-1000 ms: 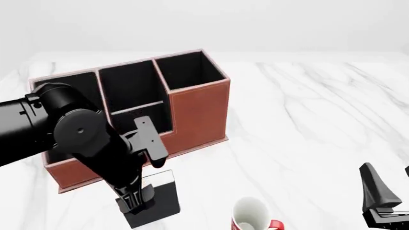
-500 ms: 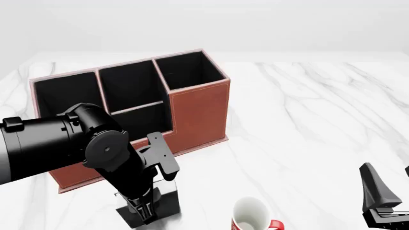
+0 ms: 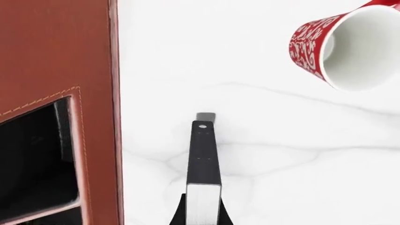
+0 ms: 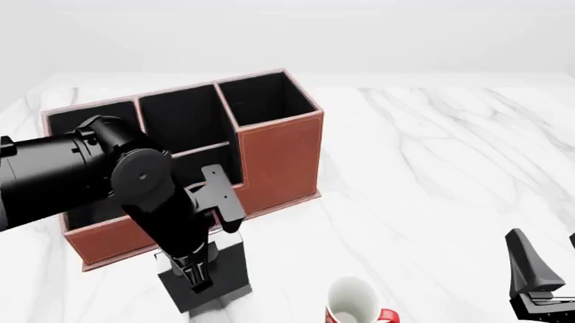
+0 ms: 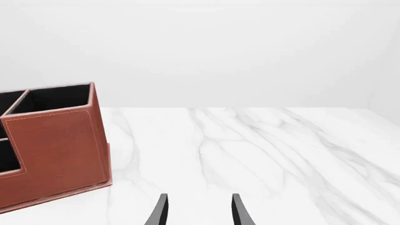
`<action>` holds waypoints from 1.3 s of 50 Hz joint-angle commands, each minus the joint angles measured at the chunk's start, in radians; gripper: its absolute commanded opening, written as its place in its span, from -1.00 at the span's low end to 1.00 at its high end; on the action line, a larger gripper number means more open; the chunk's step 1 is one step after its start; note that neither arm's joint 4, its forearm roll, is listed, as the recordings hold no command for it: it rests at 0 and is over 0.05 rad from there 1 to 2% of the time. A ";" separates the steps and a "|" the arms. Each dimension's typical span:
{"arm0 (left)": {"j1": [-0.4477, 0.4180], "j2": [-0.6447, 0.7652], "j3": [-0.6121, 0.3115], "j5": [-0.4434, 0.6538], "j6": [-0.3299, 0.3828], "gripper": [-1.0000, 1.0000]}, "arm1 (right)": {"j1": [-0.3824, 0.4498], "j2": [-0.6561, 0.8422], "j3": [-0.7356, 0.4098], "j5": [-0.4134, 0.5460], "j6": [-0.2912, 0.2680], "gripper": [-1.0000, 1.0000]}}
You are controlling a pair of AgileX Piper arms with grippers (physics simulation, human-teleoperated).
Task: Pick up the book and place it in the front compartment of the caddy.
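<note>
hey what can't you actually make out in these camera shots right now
- Front view: the left gripper is covered by its own arm, so its hold on the book is unclear.
- Front view: the mug is cut off by the bottom edge.
- Left wrist view: the book shows edge-on only; its cover is unseen.

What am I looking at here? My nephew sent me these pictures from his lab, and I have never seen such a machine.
These are simulator renders of two robot arms at a white marble table. One picture comes from a fixed camera behind the arms; the other two come from cameras on each wrist, looking along the fingers. The left gripper is closed on a thin black book, held upright; in its wrist view the book appears edge-on. Beside it stands a reddish-brown caddy with black compartments. A red-and-white mug stands nearby. The right gripper hangs open over bare table, holding nothing.
</note>
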 commanded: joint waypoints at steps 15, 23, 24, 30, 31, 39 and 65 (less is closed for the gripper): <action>0.227 -0.083 -0.191 0.147 0.335 -1.00 | 0.000 0.000 0.000 -0.001 0.000 1.00; 0.254 -0.064 -0.230 0.148 0.377 -1.00 | 0.000 0.000 0.000 -0.001 0.000 1.00; 0.263 -0.064 -0.237 0.148 0.384 -1.00 | 0.000 0.000 0.000 -0.001 0.000 1.00; 0.301 -0.066 -0.260 0.148 0.428 -1.00 | 0.000 0.000 0.000 -0.001 0.000 1.00; 0.310 -0.068 -0.264 0.148 0.438 -1.00 | 0.000 0.000 0.000 -0.001 0.000 1.00; 0.344 -0.061 -0.293 0.148 0.475 -1.00 | 0.000 0.000 0.000 -0.001 0.000 1.00; 0.454 0.010 -0.533 0.148 0.570 -1.00 | 0.000 0.000 0.000 -0.001 0.000 1.00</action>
